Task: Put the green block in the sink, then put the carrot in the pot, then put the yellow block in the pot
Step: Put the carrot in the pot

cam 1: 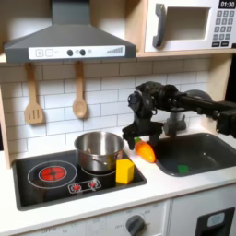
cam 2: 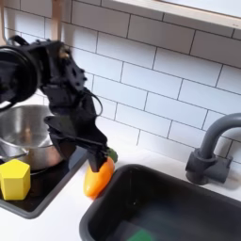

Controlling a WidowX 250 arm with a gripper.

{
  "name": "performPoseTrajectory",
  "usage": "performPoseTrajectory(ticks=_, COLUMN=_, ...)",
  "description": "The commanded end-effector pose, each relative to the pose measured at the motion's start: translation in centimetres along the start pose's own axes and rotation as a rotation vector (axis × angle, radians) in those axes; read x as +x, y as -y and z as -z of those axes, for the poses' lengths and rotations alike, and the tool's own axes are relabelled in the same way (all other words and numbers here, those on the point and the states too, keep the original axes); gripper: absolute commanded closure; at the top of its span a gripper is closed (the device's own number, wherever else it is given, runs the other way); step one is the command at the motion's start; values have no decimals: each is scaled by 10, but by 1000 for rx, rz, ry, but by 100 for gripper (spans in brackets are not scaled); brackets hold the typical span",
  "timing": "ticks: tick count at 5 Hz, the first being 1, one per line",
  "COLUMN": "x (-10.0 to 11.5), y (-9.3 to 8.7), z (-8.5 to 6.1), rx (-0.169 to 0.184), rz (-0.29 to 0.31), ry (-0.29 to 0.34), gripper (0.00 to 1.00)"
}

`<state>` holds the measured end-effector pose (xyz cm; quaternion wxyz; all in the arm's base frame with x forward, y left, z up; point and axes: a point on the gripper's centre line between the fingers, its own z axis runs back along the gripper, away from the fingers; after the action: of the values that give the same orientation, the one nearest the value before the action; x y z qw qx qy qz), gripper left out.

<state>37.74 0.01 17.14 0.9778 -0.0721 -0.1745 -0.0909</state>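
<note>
The orange carrot [cam 1: 146,151] [cam 2: 97,177] lies tilted on the white counter between the stovetop and the sink, green top up. My gripper [cam 1: 142,138] [cam 2: 88,152] is directly over it, open, with its fingers not yet around the carrot's upper end. In both exterior views the green block [cam 1: 182,169] [cam 2: 141,235] lies inside the dark grey sink [cam 1: 210,145] [cam 2: 188,188]. The yellow block [cam 1: 124,171] [cam 2: 14,179] stands on the stovetop just in front of the steel pot [cam 1: 99,150] [cam 2: 24,132].
The black stovetop [cam 1: 46,180] has a red burner at the first exterior view's left. A dark curved faucet [cam 1: 181,120] [cam 2: 213,151] stands behind the sink. Wooden utensils [cam 1: 34,97] hang on the tiled wall. A range hood and microwave [cam 1: 189,26] sit overhead.
</note>
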Motion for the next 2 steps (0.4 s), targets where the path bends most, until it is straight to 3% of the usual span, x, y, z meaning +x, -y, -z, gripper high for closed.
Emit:
performPoseTrajectory(ticks=1, x=5, y=14, z=8, rx=5, rz=-61, ry=48, gripper=0)
performPoseTrajectory(ticks=2, x=4, y=9, z=19, rx=-4, rz=-85, ry=21, gripper=0)
